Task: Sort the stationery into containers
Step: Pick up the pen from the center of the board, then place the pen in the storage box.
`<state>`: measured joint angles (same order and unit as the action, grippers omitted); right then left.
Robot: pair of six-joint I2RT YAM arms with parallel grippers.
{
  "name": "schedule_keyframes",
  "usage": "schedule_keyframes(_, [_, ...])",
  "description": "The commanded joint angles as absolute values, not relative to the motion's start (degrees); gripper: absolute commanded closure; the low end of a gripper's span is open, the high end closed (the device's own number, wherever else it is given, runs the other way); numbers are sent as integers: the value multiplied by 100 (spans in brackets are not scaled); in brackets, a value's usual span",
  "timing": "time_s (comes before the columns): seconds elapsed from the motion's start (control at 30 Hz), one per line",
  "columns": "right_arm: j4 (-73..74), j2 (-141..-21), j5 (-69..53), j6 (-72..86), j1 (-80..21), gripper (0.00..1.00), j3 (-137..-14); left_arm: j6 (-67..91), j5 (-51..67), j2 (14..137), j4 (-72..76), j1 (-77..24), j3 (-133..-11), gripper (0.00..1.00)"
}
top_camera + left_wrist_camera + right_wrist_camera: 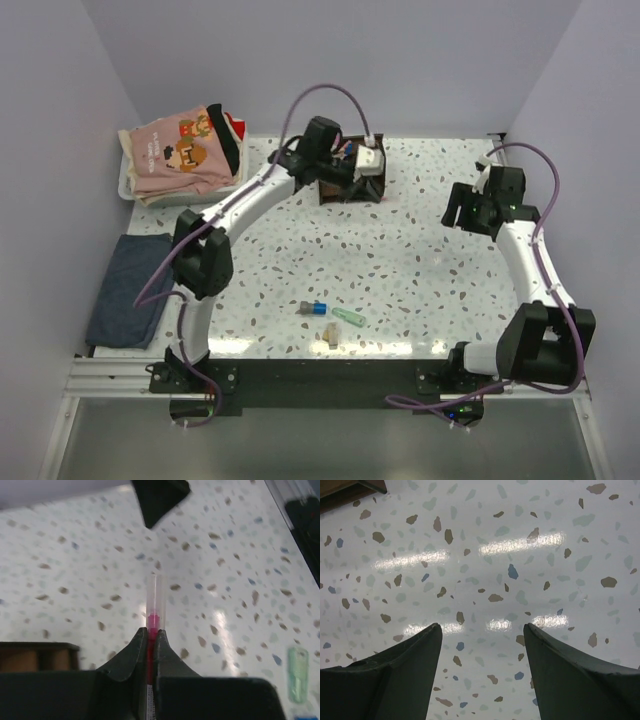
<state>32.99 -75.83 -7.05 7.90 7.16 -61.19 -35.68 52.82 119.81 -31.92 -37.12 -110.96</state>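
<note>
1. My left gripper (152, 630) is pinched narrow on a pink pen (154, 605). Its reddish barrel sits between my fingertips and its clear cap pokes out beyond them.
2. Just left of those fingers is a corner of the dark brown wooden organizer (35, 655).
3. Away to their right the mint green marker (297, 675) lies flat, near a blue-capped pen (314, 307) and a beige pen (328, 337).
4. My right gripper (481, 627) is spread wide above the table (485, 545), which is glossy white with brown and blue flecks.
5. Farther off are a white tray (125, 185) of folded clothes, a dark blue cloth (130, 290) and pale lilac walls (400, 60).
</note>
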Motion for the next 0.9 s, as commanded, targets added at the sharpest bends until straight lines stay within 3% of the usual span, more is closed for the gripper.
schedule_keyframes(0.0, [2927,-7629,-703,729,729,30,-6258,-1134,6767,11488,1250,-2710,-10164,100])
schedule_keyframes(0.03, [2901,-7664,-703,729,729,30,-6249,728,6646,11496,2832,-2559,-9760,100])
schedule_keyframes(0.07, [2874,-7716,-703,729,729,30,-6240,1478,6497,11661,5484,-2436,-9425,100])
schedule_keyframes(0.17, [2804,-7857,-686,730,738,30,-6328,2100,6364,12768,5178,-2154,-11119,100])
schedule_keyframes(0.23, [2795,-7919,-677,668,729,30,-6398,1805,6058,13120,5124,-2066,-11477,100])
schedule_keyframes(0.87, [3234,-8621,-387,106,738,30,-7030,2170,5757,14343,5861,-1749,-11997,100])
